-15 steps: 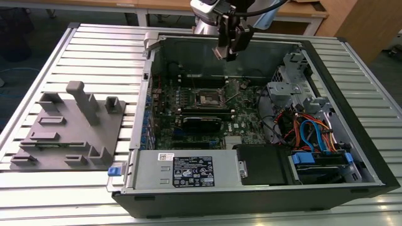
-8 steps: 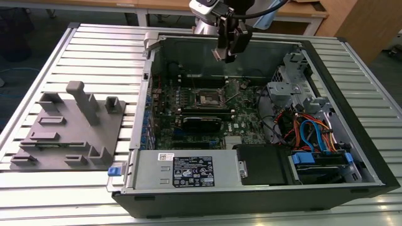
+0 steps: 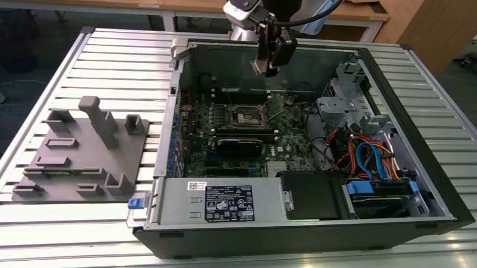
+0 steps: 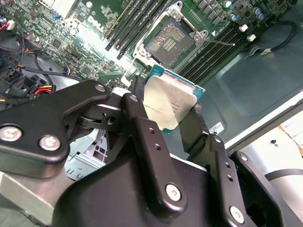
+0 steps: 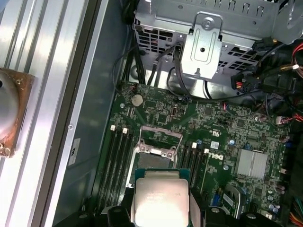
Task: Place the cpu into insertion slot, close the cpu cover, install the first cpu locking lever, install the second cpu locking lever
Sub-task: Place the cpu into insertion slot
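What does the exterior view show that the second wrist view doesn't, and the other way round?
Exterior view: the whole open computer case on a slatted table, a grey fixture plate at that view's left, and the grey power-supply box.
Second wrist view: the cpu close up, its dull metal top clamped between the black fingers, above the board.
Shared: the gripper, the green circuit board and the insertion slot, open with no chip in it.

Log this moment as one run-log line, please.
pincer: shut on small square grey-metal-topped cpu | location: above open computer case | silver-rimmed square insertion slot: empty
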